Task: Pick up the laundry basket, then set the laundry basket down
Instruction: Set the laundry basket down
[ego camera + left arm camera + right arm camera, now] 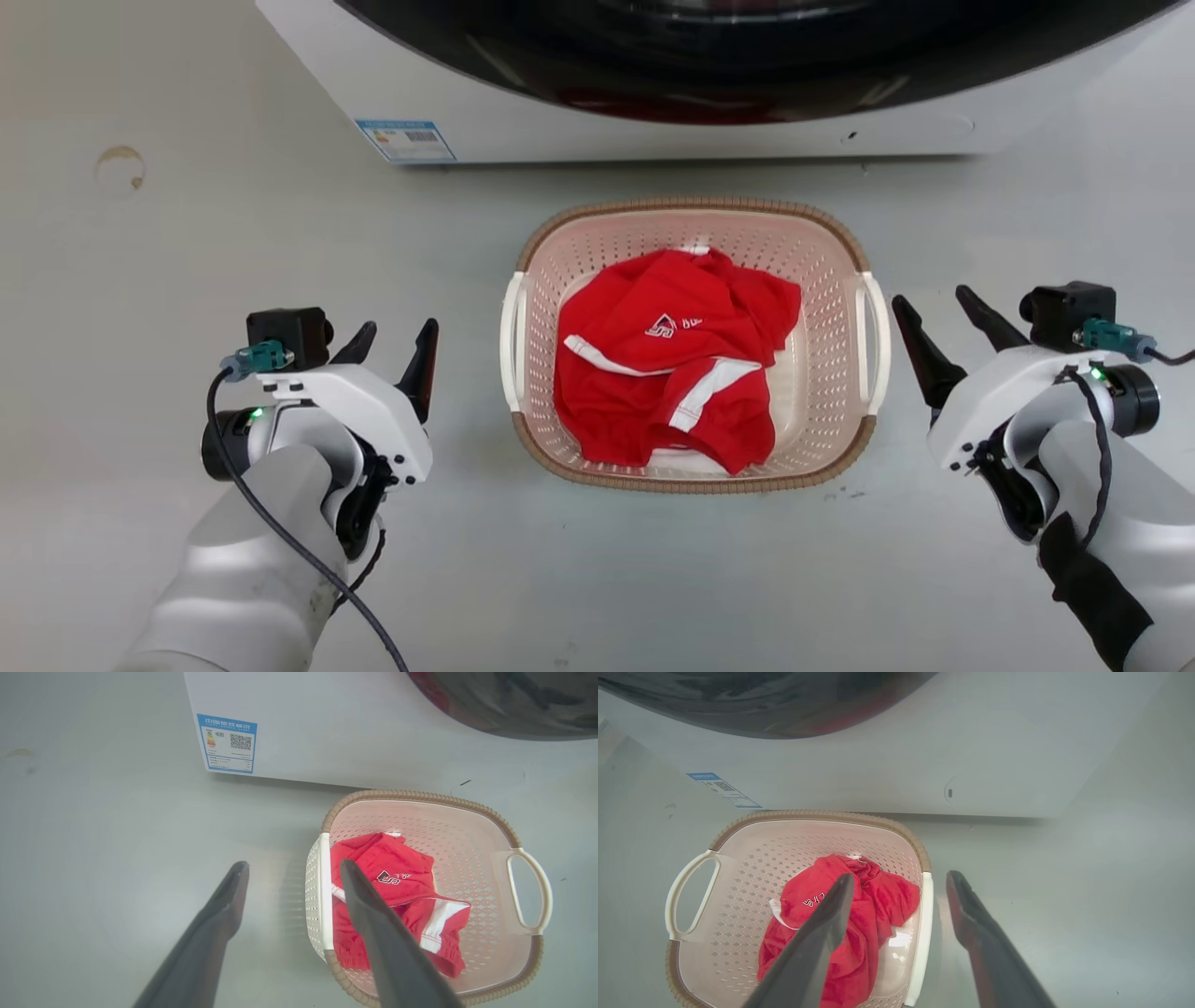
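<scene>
The laundry basket [831, 271], pale pink with a brown woven-look rim and white side handles, rests on the floor in front of the washing machine. A crumpled red garment [672, 364] lies inside it. My left gripper [400, 329] hangs open to the basket's left, a short gap from its white handle [511, 341]. My right gripper [934, 301] is open just right of the other handle [876, 336], nearly at it. In the left wrist view my gripper [294, 869] straddles the near handle [320, 896] from above. In the right wrist view my gripper [900, 879] straddles its near handle [922, 933].
The white washing machine [523, 103] with its dark round door [747, 47] stands right behind the basket, a blue energy label [406, 140] on its lower left corner. Bare grey floor [187, 233] spreads to both sides and in front.
</scene>
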